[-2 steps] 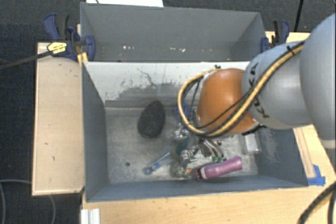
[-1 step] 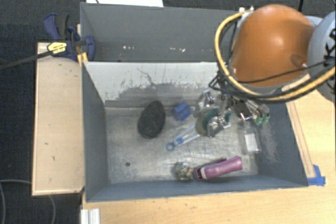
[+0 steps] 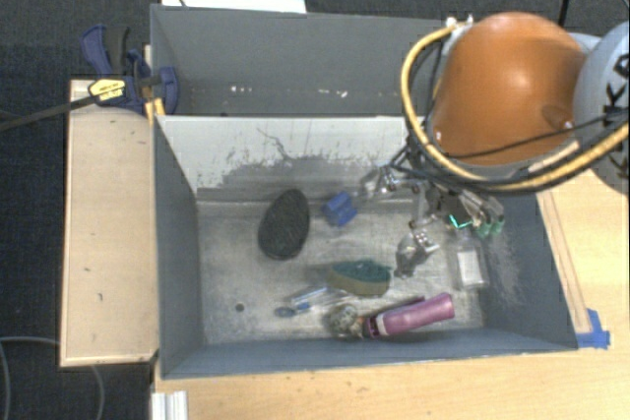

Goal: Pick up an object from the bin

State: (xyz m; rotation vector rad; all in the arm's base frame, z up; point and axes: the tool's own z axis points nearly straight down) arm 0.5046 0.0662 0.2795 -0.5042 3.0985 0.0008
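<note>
Bin contents, left to right across the frame. The bin point(image 3: 177, 241) is grey metal with a scuffed floor.

- Left of centre: a dark oval lump point(image 3: 283, 223), standing alone with its long axis near vertical in the frame.
- Just right of it and slightly higher: a small blue block point(image 3: 340, 209).
- Lower centre, near the front wall: a thin clear pen point(image 3: 307, 296) with blue ends, lying nearly left-right.
- A green pad point(image 3: 360, 276) lies flat, with its long axis left-right.
- Below the pad: a small brownish clump point(image 3: 342, 318), touching the left end of a purple tube point(image 3: 414, 314).
- The tube lies left-right along the front wall, its right end tilted slightly up.
- Right of centre: my gripper point(image 3: 411, 254), hanging from under the orange cover point(image 3: 502, 84).
- Furthest right: a small white tag point(image 3: 469, 268), near the right wall.

Key relation: my gripper tip sits over bare floor. The green pad is just beside it to the lower left, and the purple tube is near, straight down the frame. The oval lump and the blue block are well apart, off to the left.

Gripper state: I cannot tell whether it is spread or pressed together, because the metal parts overlap from this angle. I see nothing pinched in it, and I cannot make out contact with any thing.

Judgement: nothing is picked up yet. The pad is the nearest candidate, needing a small shift to the lower left. I should close across its short side, up-down in the frame. The tube's crowded left end could get in the way.
</note>
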